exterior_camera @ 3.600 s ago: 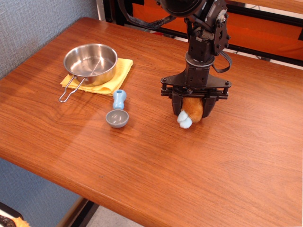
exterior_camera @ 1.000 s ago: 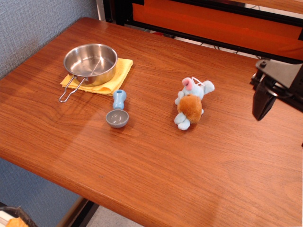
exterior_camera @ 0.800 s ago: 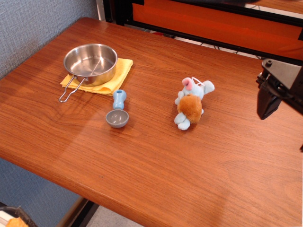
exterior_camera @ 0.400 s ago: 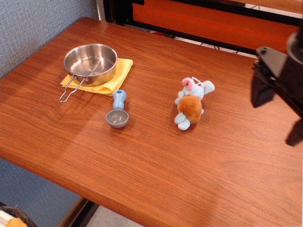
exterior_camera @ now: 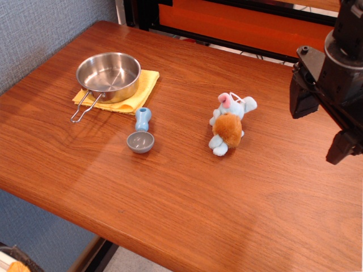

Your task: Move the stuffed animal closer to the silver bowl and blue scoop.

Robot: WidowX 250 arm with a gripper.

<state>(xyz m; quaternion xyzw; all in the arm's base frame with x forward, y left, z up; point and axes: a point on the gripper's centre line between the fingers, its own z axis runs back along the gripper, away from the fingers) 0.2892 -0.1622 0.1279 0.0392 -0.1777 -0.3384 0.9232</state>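
In the one view I have, the stuffed animal (exterior_camera: pixel 228 123) lies on the table (exterior_camera: pixel 187 192) to the left of my gripper (exterior_camera: pixel 321 126), well apart from it and lower in the picture. Its long axis runs roughly from the pale blue head at the far end to the feet at the near end, tilted a little to the left as it comes toward the camera. The blue scoop (exterior_camera: pixel 140 135) is further left again, and the silver bowl (exterior_camera: pixel 109 75) sits beyond that on a yellow cloth (exterior_camera: pixel 142 90). So I judge moving my gripper away now would not carry the toy along.

My gripper hangs at the right edge of the frame, raised above the table and partly cut off. Its two dark fingers (exterior_camera: pixel 299 101) stand apart with nothing between them; it holds nothing.
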